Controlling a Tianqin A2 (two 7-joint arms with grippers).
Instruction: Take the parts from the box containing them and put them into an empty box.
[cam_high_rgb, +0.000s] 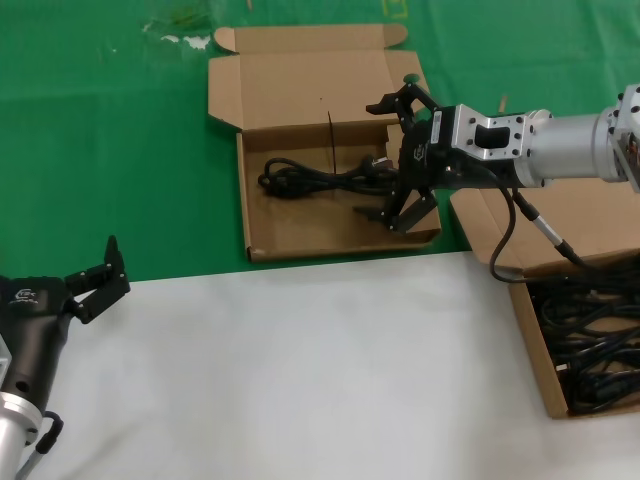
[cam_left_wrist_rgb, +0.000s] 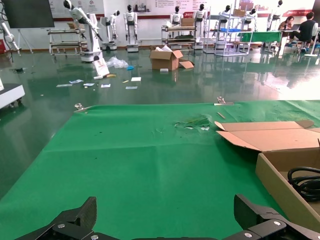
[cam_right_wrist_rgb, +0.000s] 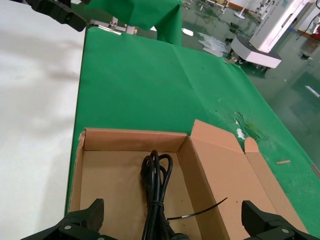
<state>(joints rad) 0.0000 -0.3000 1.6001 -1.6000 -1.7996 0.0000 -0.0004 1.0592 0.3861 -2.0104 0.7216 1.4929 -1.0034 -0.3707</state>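
Cord (cam_high_rgb: 320, 178) lies in the box (cam_high_rgb: 262, 225) under the wide-spread right end effector (cam_high_rgb: 395, 155); left end effector (cam_high_rgb: 95, 272) spread too.

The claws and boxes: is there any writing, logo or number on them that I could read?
Right claw: a small white logo mark on its black body, too small to read.
Left claw: a white logo on its black wrist, too blurred to read.
Box with one cord and box of cords: plain brown cardboard, no print visible.
Wall posters far off in the left wrist view: red banner lettering, unreadable.
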